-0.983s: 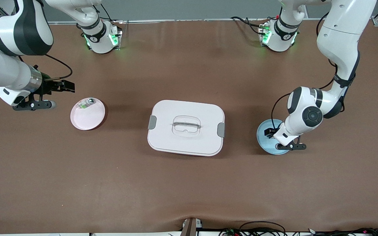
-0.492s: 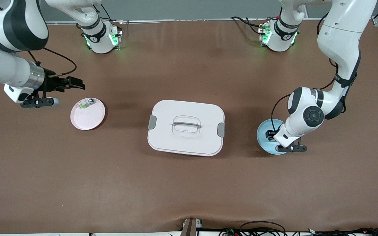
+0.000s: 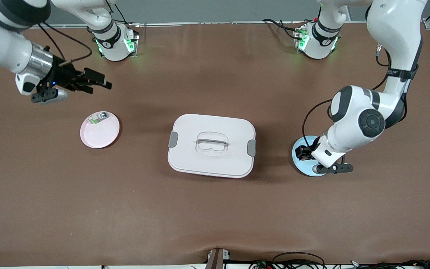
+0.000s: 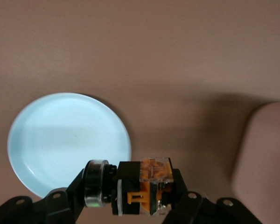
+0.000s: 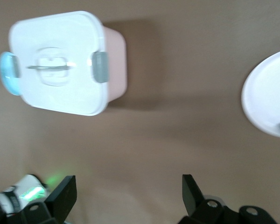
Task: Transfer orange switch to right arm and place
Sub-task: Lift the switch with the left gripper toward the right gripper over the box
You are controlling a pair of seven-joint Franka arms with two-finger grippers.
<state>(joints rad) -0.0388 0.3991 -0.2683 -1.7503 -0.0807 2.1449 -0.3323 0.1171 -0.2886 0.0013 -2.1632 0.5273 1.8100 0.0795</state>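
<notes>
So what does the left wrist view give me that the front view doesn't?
Only the left wrist view shows the orange switch clearly, clamped in the left gripper above the blue plate. Only the front view shows the right gripper open in the air, and the pink plate with its small part. Both show the blue plate and the lidded white box.

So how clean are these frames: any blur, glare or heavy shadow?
Front view: sharp, evenly lit, soft shadows beside the lidded box. Left wrist view: orange switch crisp, blue plate with mild sheen. Right wrist view: soft, washed out, box lid and pink plate overexposed.
</notes>
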